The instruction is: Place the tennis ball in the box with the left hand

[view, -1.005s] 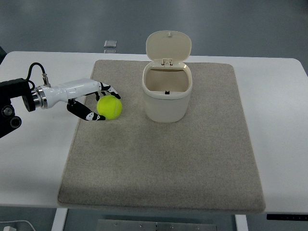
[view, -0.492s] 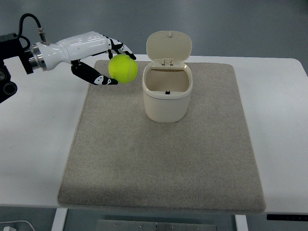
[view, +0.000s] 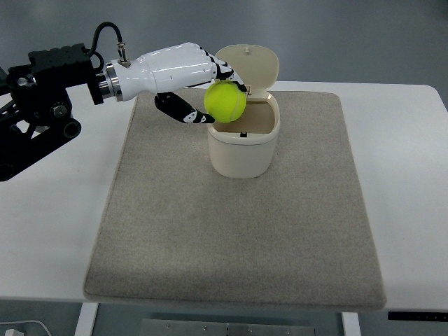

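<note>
Above the table point(view: 56, 210), the left robot hand point(view: 187, 77) reaches in from the left, fingers curled around the tennis ball point(view: 225, 101), which hangs over the left rim of the open box point(view: 241, 143) on the grey mat point(view: 231, 238).

The left arm point(view: 49, 77) comes in from the picture's left edge and reaches across to the right, its black jointed links giving way to a silver wrist ring and a white hand shell. The left hand point(view: 183, 73) is raised, its black-tipped fingers point(view: 225, 70) curled around a ball point(view: 225, 101) (the thumb point(view: 183, 112) curves in beneath and to the left of it).
</note>
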Robot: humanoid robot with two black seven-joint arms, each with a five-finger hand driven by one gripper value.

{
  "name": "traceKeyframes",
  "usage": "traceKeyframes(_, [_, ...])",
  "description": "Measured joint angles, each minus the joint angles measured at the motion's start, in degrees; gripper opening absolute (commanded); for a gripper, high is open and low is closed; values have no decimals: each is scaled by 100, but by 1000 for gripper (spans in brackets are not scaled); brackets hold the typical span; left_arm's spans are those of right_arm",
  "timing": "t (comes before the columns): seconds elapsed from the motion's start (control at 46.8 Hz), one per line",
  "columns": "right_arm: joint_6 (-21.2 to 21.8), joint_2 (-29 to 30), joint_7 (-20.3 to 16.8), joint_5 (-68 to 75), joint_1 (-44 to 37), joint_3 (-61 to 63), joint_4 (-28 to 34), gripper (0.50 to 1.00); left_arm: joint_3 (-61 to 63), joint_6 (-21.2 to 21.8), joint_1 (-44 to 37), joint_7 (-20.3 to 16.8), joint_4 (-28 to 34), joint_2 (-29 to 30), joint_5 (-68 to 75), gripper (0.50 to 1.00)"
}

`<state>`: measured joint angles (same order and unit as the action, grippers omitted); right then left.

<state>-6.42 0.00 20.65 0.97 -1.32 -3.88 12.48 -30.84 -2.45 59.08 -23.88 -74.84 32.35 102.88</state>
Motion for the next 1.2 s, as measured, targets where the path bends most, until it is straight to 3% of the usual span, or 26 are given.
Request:
traceKeyframes(0.086, [0, 0, 0, 0, 0, 1, 0, 938, 0, 6, 23, 1, 288, -307, 135, 501])
traceKeyframes(0.235, [0, 0, 0, 0, 0, 1, 0, 938, -5, 7, 24, 0, 520, -598, 428, 578])
traceKeyframes(0.406, [0, 0, 0, 0, 0, 2, 0, 938, -42, 7, 10, -2, 540, -768, 443, 857])
traceKeyframes(0.513, [0, 0, 0, 0, 0, 2, 0, 940, -54, 26, 1, -2, 541, -782, 440, 983])
traceKeyframes(0.834, [0, 0, 0, 0, 0, 1, 0, 940, -61, 78, -66, -3, 497, -592, 316, 992])
traceKeyframes(1.197, [0, 0, 0, 0, 0, 0, 0, 938, 18, 13, -138, -2, 121, 546, -1892, 992])
